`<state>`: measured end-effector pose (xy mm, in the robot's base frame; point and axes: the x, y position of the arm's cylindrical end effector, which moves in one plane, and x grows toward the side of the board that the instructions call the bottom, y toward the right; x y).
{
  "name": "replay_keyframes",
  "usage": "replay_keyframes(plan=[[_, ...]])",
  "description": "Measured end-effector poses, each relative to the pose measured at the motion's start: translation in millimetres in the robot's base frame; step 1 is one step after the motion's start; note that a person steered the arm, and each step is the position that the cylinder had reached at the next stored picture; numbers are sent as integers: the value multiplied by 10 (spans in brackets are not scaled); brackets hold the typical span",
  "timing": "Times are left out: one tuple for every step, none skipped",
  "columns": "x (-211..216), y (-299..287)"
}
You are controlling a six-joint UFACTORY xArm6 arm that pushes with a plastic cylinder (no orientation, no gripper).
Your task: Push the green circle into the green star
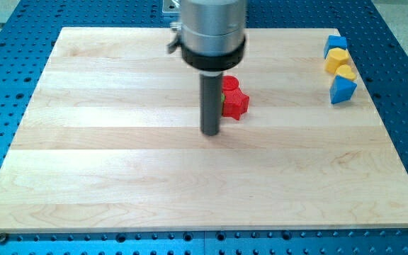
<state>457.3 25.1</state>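
my tip [210, 132], red star [235, 103] beside, perhaps touching

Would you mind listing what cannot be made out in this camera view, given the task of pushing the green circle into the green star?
- Green circle and green star: only a small green patch shows in the camera view, partly hidden behind the rod; which of them it is cannot be told.
- Red blocks: partly hidden behind the rod; the upper one's shape is unclear.
- My tip: whether it touches the red blocks cannot be told.
- Blue and yellow blocks at the view's right: clustered and too small to name most shapes.
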Motion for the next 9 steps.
replay_keyframes(plan=[[-358, 7], [-694, -81], [-1203, -91], [-1094, -560], [-1173, -763], [-1461, -576], [-1705, -279], [-1726, -219], [-1528, -268]])
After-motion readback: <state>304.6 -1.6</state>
